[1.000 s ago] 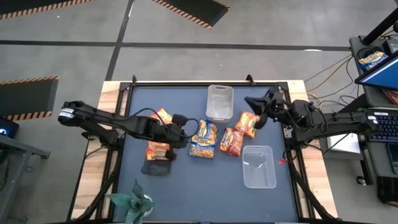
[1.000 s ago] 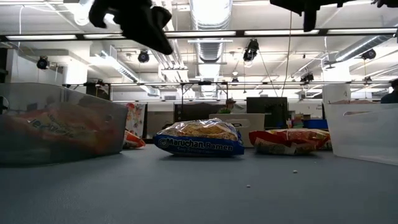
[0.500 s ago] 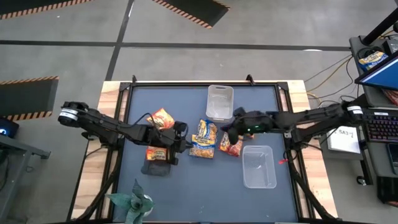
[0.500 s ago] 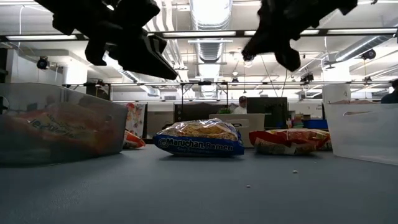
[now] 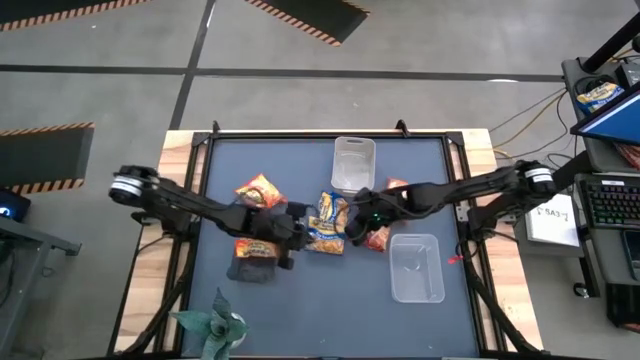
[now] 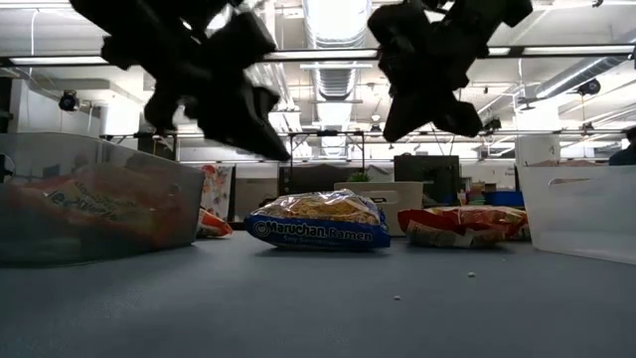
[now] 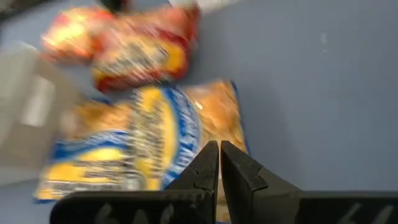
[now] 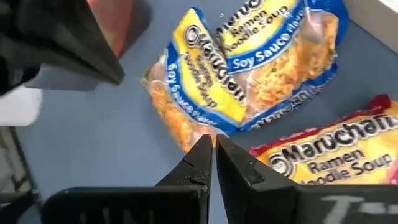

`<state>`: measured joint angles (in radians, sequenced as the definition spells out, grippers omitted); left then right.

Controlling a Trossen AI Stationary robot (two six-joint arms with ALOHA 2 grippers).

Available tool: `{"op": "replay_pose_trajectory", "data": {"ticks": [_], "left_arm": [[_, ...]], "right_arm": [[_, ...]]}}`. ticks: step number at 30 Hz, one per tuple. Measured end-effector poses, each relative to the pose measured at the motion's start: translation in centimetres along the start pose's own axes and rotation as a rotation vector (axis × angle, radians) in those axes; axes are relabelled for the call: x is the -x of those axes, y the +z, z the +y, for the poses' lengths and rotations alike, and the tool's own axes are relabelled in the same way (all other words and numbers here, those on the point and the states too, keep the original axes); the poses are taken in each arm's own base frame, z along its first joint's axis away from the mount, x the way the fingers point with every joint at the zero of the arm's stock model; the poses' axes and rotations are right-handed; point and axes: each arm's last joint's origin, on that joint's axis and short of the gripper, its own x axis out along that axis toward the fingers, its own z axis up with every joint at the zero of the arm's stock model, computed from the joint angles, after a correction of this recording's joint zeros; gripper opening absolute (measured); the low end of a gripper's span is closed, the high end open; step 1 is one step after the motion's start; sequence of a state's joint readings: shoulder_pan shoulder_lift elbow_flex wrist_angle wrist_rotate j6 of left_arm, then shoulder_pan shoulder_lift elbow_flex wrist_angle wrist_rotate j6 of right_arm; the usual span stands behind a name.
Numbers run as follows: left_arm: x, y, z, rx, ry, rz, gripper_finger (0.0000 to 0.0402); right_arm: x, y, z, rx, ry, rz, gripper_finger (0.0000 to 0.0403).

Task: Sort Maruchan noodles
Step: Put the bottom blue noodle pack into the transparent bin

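Note:
Two blue-and-yellow Maruchan packets lie overlapping mid-table, also clear in the right wrist view (image 8: pixel 249 68) and the low view (image 6: pixel 318 221). Orange-red packets lie at their right (image 5: pixel 377 236), toward the far left (image 5: pixel 260 190) and under the right arm (image 5: pixel 396 186). Another orange packet sits in a tub (image 5: pixel 253 256) at the near left. My left gripper (image 5: pixel 293 230) is shut, hovering just left of the blue packets (image 7: pixel 143 149). My right gripper (image 5: pixel 357 216) is shut, hovering at the packets' right edge. Both hang above the table (image 6: pixel 273 139) (image 6: pixel 397 124).
One clear tub (image 5: pixel 352 163) stands at the table's far middle and another (image 5: pixel 416 267) at the near right. A small green plant (image 5: pixel 215 325) sits at the near left edge. The dark cloth (image 5: pixel 300 290) covers the table, with bare room along the near side.
My right arm has swung from the table's right edge toward the middle and come down over the blue packets' right side. My left gripper has moved a little toward the near edge and lower, beside the blue packets. No packet has moved.

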<state>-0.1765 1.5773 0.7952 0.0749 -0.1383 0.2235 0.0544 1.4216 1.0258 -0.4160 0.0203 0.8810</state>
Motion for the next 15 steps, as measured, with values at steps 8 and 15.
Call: {"op": "replay_pose_trajectory", "data": {"ticks": [8, 15], "left_arm": [[-3.6, -0.2, -0.9, -0.044, -0.054, 0.223, 0.0000], [-4.3, -0.9, -1.0, 0.004, -0.051, 0.257, 0.0000]], "right_arm": [[-1.9, -0.6, -0.2, -0.006, 0.003, 0.135, 0.0088], [-3.3, -0.5, -0.9, 0.024, -0.052, 0.112, 0.0222]]}}
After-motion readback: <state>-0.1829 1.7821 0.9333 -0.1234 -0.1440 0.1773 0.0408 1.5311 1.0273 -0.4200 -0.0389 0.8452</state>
